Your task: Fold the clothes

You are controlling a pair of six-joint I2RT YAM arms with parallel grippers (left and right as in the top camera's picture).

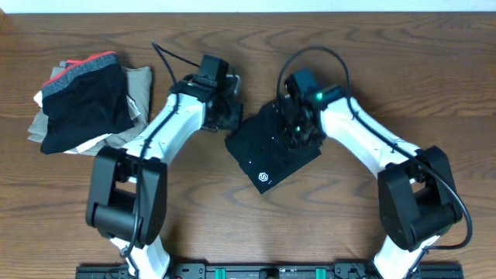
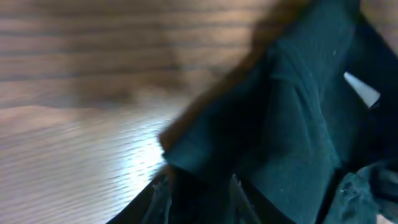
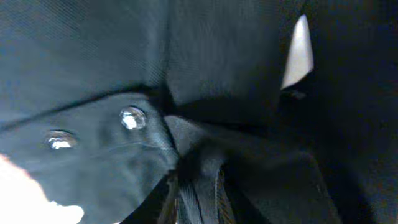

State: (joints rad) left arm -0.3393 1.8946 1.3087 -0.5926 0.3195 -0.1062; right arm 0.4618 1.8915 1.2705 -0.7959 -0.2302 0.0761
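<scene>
The clothes [image 1: 273, 149] lie as a folded black bundle at the table's middle, with a white hexagon logo [image 1: 263, 179] near the front corner. My left gripper [image 1: 230, 116] is at the bundle's back-left edge. In the left wrist view, dark fabric [image 2: 280, 124] fills the gap between its fingers [image 2: 160, 198], but it is still part open, not yet shut on a fold. My right gripper [image 1: 297, 133] presses down onto the bundle's top. Its fingers [image 3: 171, 196] stand close together with a ridge of the black cloth [image 3: 93, 50] pinched between them, beside two metal snaps [image 3: 132, 117].
A pile of folded garments sits at the back left: a black one with a grey band and red trim [image 1: 84, 97] on top of khaki pieces [image 1: 139, 84]. Bare wooden table [image 1: 434, 77] surrounds the bundle.
</scene>
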